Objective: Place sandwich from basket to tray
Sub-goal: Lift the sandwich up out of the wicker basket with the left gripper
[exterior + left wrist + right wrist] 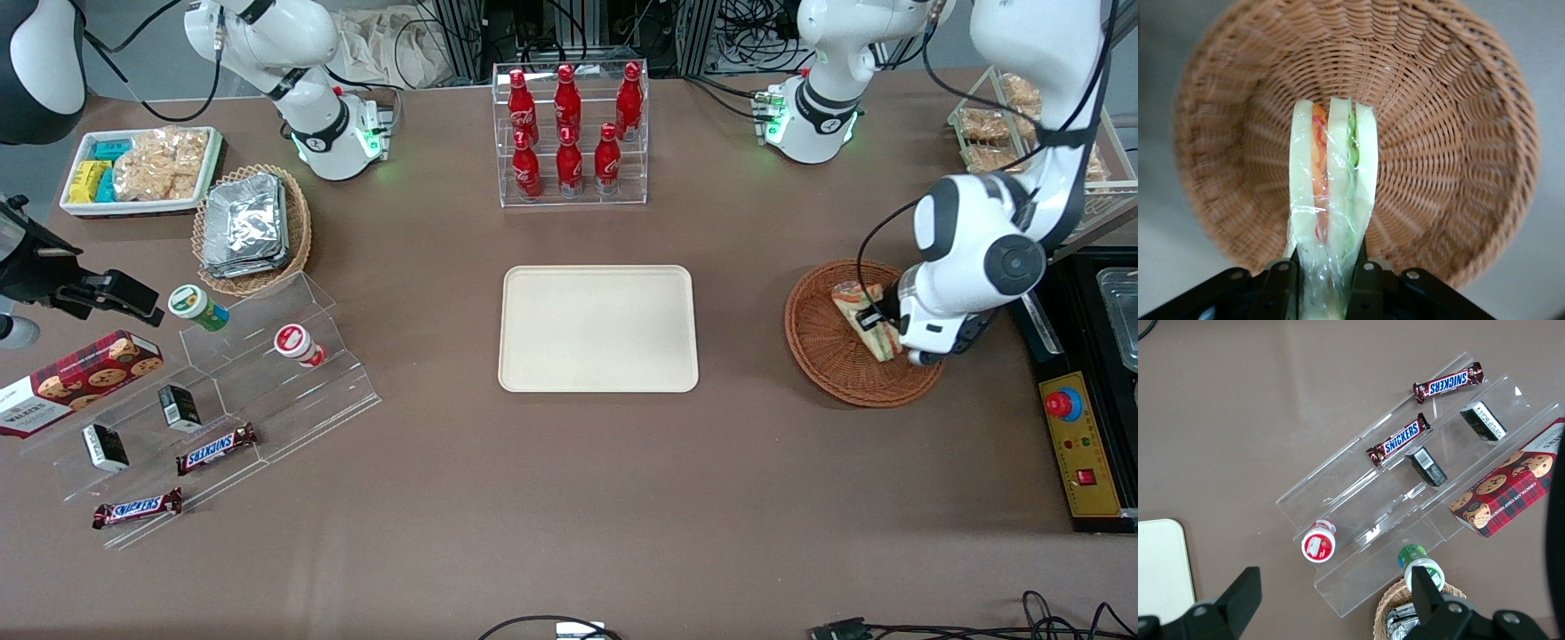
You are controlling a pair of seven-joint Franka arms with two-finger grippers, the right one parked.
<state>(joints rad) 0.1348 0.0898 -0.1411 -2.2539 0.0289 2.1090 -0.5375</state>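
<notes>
gripper (1323,283) over basket (1458,133), fingers clamped on sandwich (1331,193) held upright between them.

Layout as I read it from my feeds: gripper and sandwich over the basket, tray mid-table.

I see the tray (598,328) lying flat at the middle of the table (569,498), with the bottle rack (570,133) farther from the front camera than it. The basket (855,334) sits beside the tray toward the working arm's end, apart from it. My gripper (1325,283) is over the basket, its fingers (1280,288) pressed on either side of the sandwich (1331,200), which stands on edge between them above the basket's bottom. Toward the parked arm's end lie the stepped display stand (231,400) and, farther from the camera, the basket of foil packets (252,228) beside the snack tray (140,170).
</notes>
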